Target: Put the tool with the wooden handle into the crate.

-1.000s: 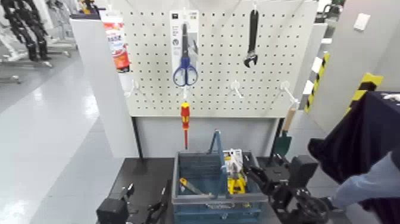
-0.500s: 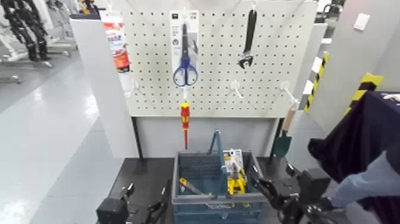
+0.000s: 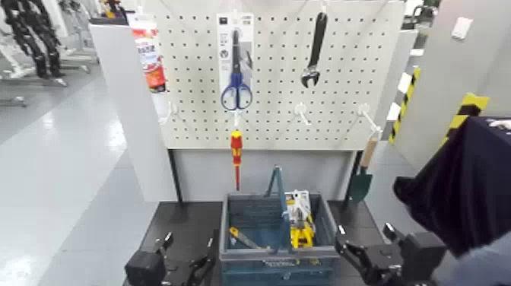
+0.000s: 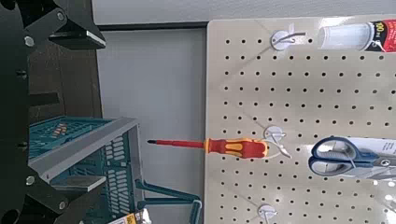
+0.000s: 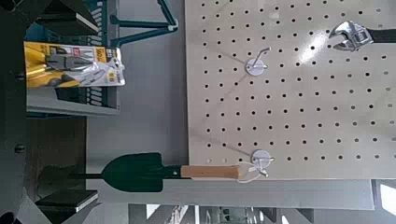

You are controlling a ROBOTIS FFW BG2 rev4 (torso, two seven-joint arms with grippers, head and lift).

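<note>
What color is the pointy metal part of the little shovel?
The trowel's blade is dark green, and it shows best in the right wrist view.

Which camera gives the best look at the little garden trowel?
The right wrist view: there the trowel shows whole and large, green blade, wooden handle and the string at its end. The head view also shows it, but smaller, hanging at the board's lower right. The left wrist view doesn't show it.

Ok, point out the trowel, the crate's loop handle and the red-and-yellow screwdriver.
trowel (image 5: 135, 173): right wrist view, green blade
loop handle (image 3: 281, 199): head view, side bar
screwdriver (image 4: 245, 147): left wrist view, grip
</note>
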